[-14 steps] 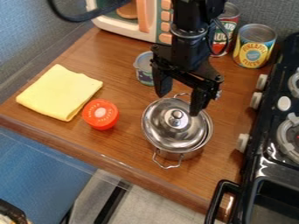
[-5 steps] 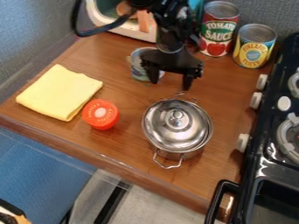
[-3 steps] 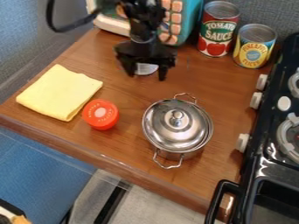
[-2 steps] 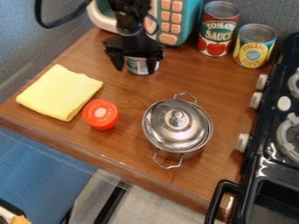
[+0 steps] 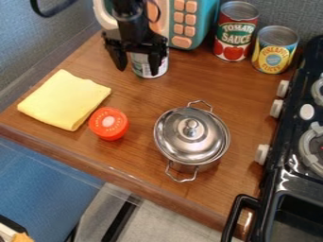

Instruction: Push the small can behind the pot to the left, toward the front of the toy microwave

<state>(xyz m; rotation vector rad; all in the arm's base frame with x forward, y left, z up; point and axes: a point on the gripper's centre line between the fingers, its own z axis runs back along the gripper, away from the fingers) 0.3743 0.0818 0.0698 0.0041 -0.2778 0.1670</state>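
We see the black two-finger gripper (image 5: 137,67) over the far left of the brown wooden counter (image 5: 132,165), its fingers spread apart. Just behind them and slightly right stands the small, pale-labelled cylindrical can (image 5: 150,72), its long axis upright. The right-hand finger overlaps it in our view; we cannot tell whether they touch. The lidded, shiny metal pot (image 5: 189,146) lies nearer and to the right.
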